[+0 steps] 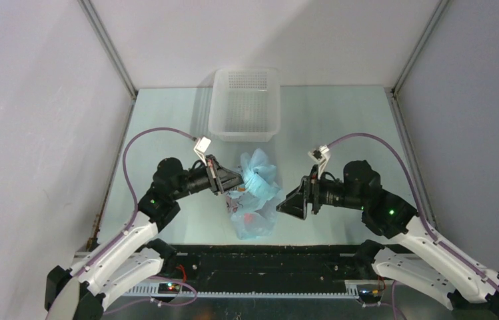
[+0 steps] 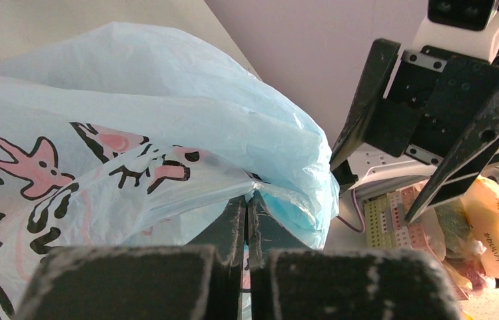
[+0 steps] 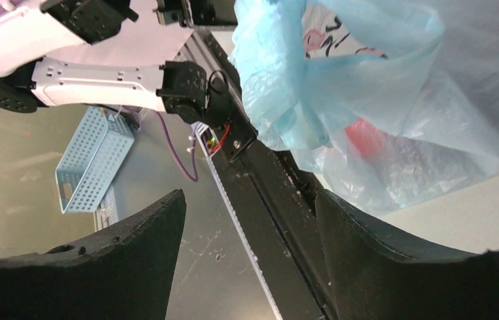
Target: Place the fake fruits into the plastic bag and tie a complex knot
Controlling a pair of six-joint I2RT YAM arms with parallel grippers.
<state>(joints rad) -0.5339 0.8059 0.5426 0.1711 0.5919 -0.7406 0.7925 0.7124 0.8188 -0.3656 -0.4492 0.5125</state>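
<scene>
Pale walls close in on three sides of the light green table [image 1: 340, 140], with metal posts running up the two far corners. A white perforated basket [image 1: 245, 103] sits against the far edge at the centre. The black rail [image 1: 260, 267] carrying both arm bases runs along the near edge. Bare tabletop lies open to the left and right of the basket and behind each arm.

The plastic bag [image 1: 254, 193] rests in the middle, nearer the rail than the basket. Its body lies on the table and its bunched top is lifted toward the far side. A red fruit [image 3: 365, 137] shows through the thin blue film low in the bag, and the other fruits cannot be made out. I cannot tell whether the gathered plastic is tied.

The left gripper [image 2: 246, 203] comes in from the left with its fingers pressed together on a fold of the bag's upper plastic, just under the pink and black cartoon print. The right gripper [image 1: 290, 200] is just beside the bag on the right, its fingers spread wide with nothing between them. From its wrist view the bag hangs past the fingertips, apart from them. A light blue perforated basket [image 3: 93, 157] is visible on the floor beyond the table edge
</scene>
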